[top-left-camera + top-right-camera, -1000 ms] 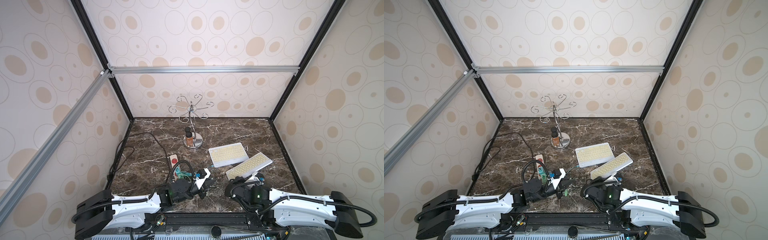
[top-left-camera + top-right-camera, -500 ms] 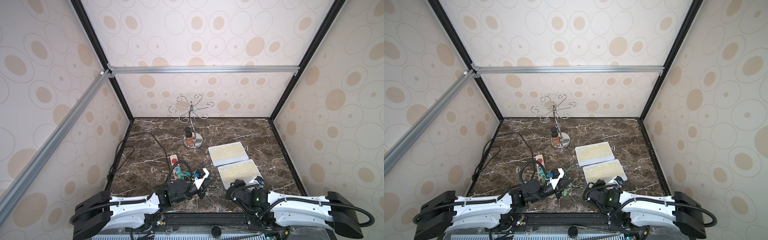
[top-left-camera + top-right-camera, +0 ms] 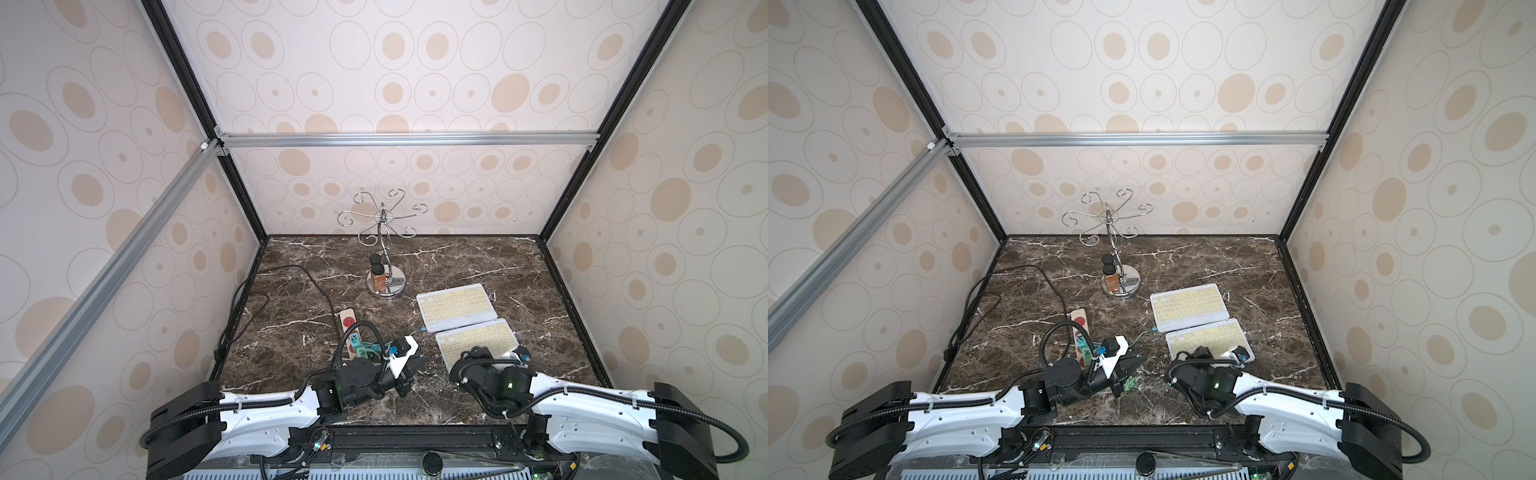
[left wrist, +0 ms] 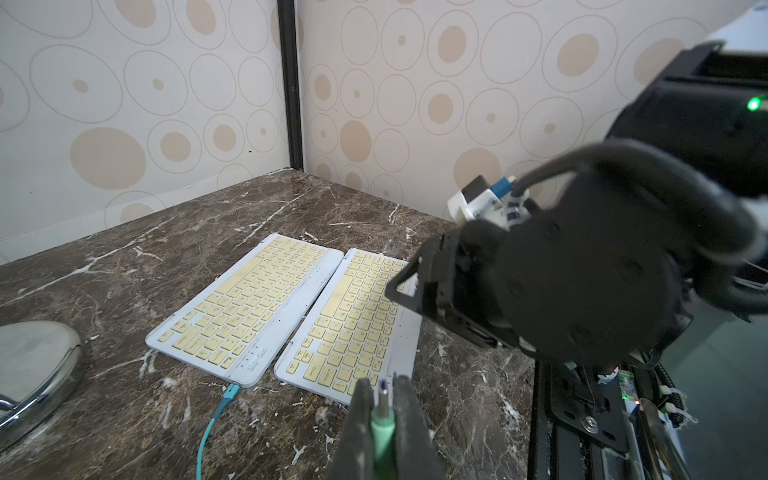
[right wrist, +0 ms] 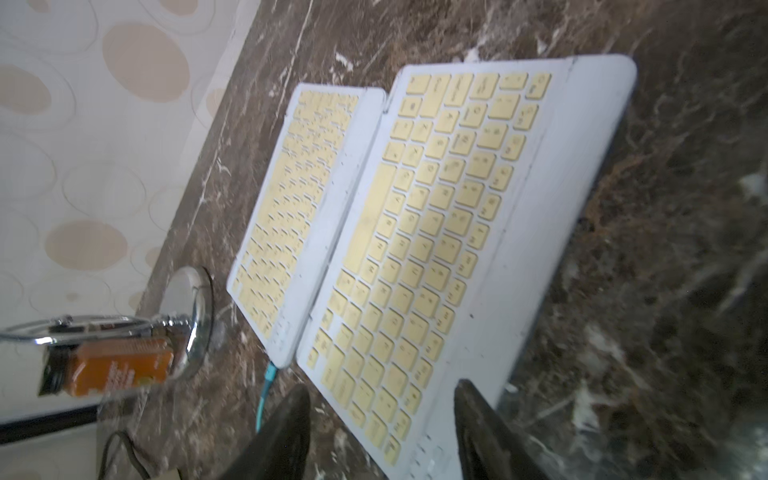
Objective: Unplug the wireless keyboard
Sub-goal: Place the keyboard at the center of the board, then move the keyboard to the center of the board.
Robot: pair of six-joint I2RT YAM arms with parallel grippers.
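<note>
Top views, keyboards: the near keyboard [image 3: 478, 338] and far keyboard [image 3: 457, 307] lie flat on the table [image 3: 291, 332], long edges almost touching, to the right of the strip [image 3: 348, 328].
Top views, claws: the right claw [image 3: 471, 356] hangs over the near keyboard's front edge, mostly hidden under its own wrist. The left claw [image 3: 1140, 360] is held well above the table between strip and keyboards, and its hold is too small to read here.
Left wrist, left claw: the fingers are pinched tight on a green plug [image 4: 382, 411]. The plug's metal tip pokes out past them, free of any socket and just short of the near keyboard's corner.
Left wrist, leads: a teal lead [image 4: 216, 415] sits in the far keyboard's corner. The near keyboard shows no lead on the sides in view.
Right wrist, right claw: the fingers are spread roughly half apart and grip nothing. They straddle the near keyboard's end, and the picture is blurred, so contact is probably nil but I cannot be sure.
Step, as I judge it: the near keyboard looks unplugged. What remains is to let go and clear off.
Doing it well: lift the right claw straight up so a finger does not drag the keyboard. Keep the left claw's pinch on the plug's moulded body, not the metal tip. Carry it away from the keys, towards the strip, with its cable slack.
Risk: a sideways sweep could nudge the near keyboard into the far one and strain the teal lead.
</note>
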